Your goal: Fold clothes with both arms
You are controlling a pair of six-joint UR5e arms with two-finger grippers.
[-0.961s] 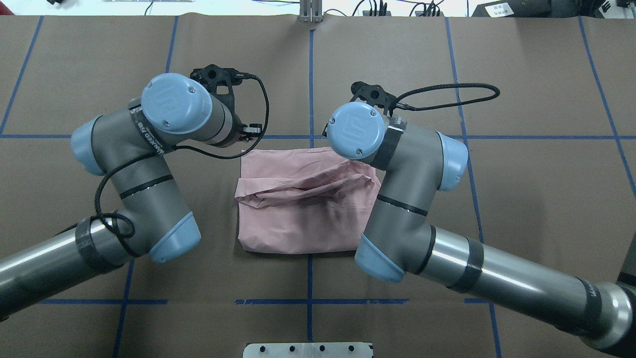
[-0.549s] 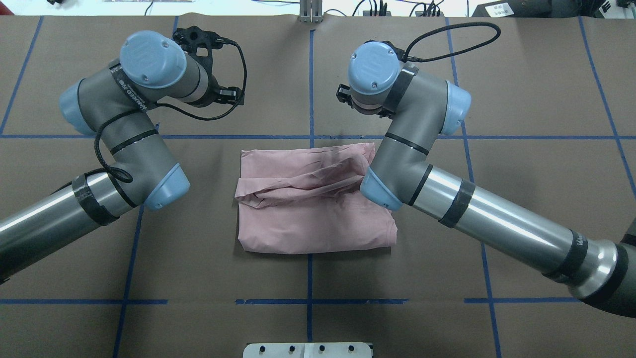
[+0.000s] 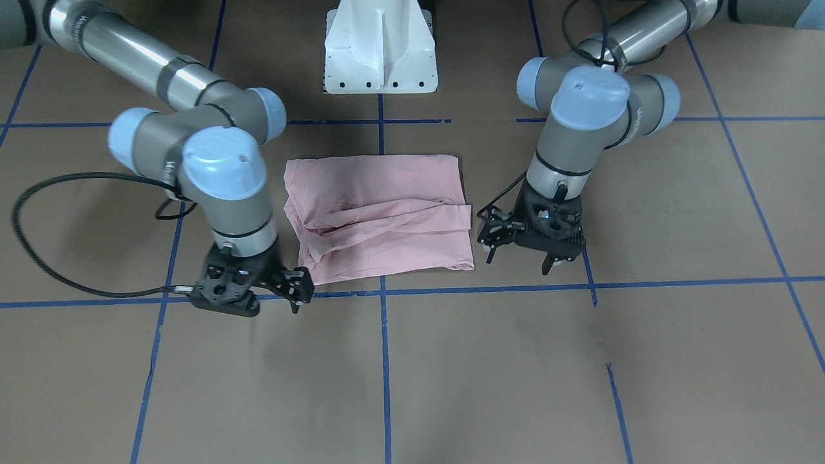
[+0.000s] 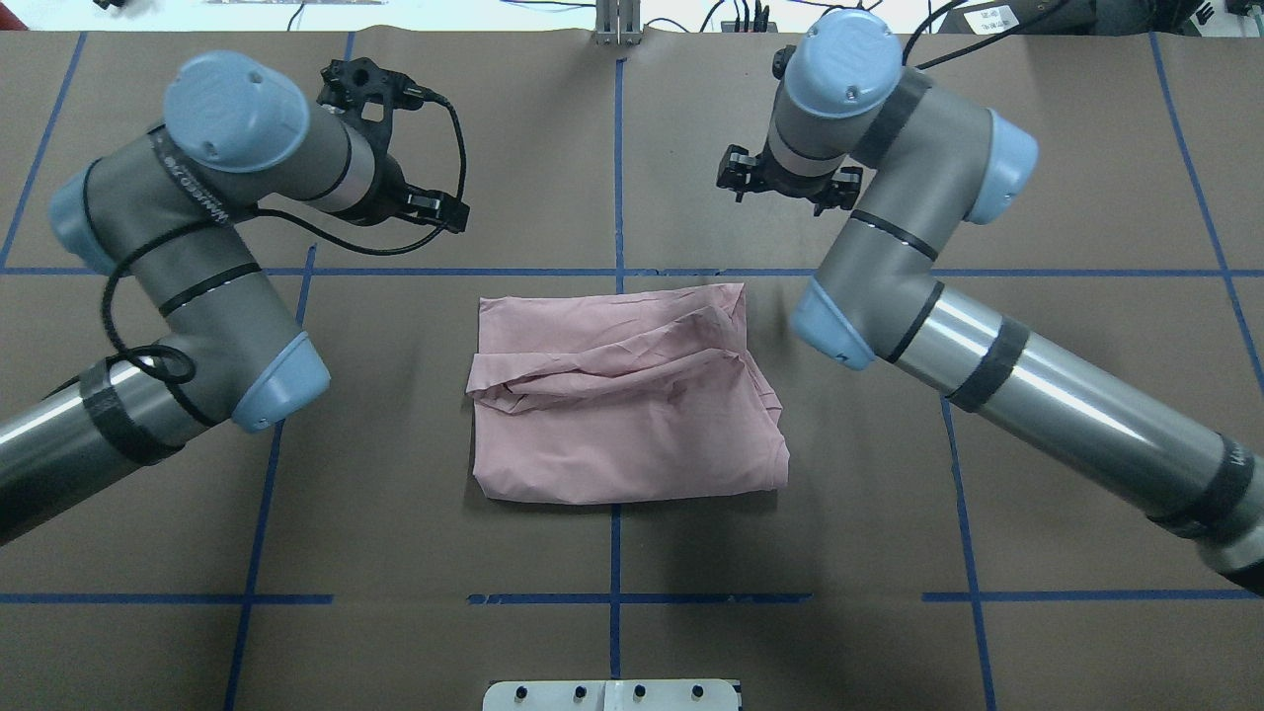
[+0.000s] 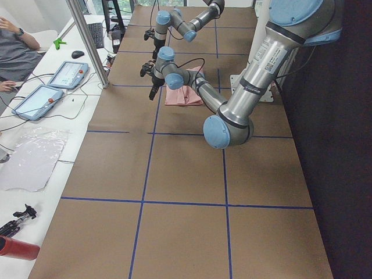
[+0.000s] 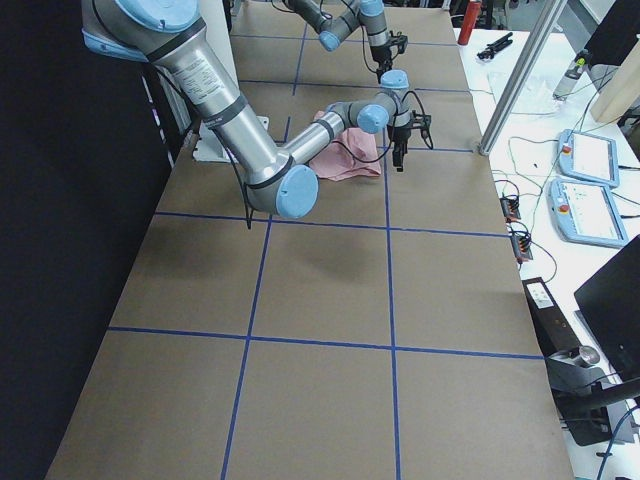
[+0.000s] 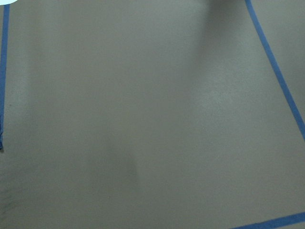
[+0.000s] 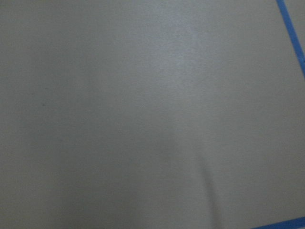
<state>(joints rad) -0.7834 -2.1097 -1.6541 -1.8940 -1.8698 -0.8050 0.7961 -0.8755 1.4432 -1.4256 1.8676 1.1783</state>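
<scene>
1. The pink T-shirt (image 4: 622, 415) lies folded into a rough rectangle at the middle of the desk (image 4: 1086, 148). It sits across the centre blue tape line (image 4: 614, 553), and a loose fold runs across its width.
2. The shirt's print and lettering do not show (only plain pink cloth faces up).
3. The left gripper (image 3: 517, 258) hangs above the desk off the shirt's far corner on the robot's left. Its fingers (image 3: 548, 263) point down, spread apart, and hold nothing.
4. The right gripper (image 4: 786, 195) hangs off the opposite far corner. In the overhead view its fingers (image 4: 736, 184) stand spread to either side of the wrist, and they are empty.
5. Neither gripper touches the cloth. In the overhead view both sit beyond the blue cross line that runs along the shirt's far edge.
6. Both wrist cameras show only bare brown desk surface and strips of blue tape.
7. The white pedestal (image 3: 380, 58) stands at the robot's edge of the desk, in line with the shirt.
</scene>
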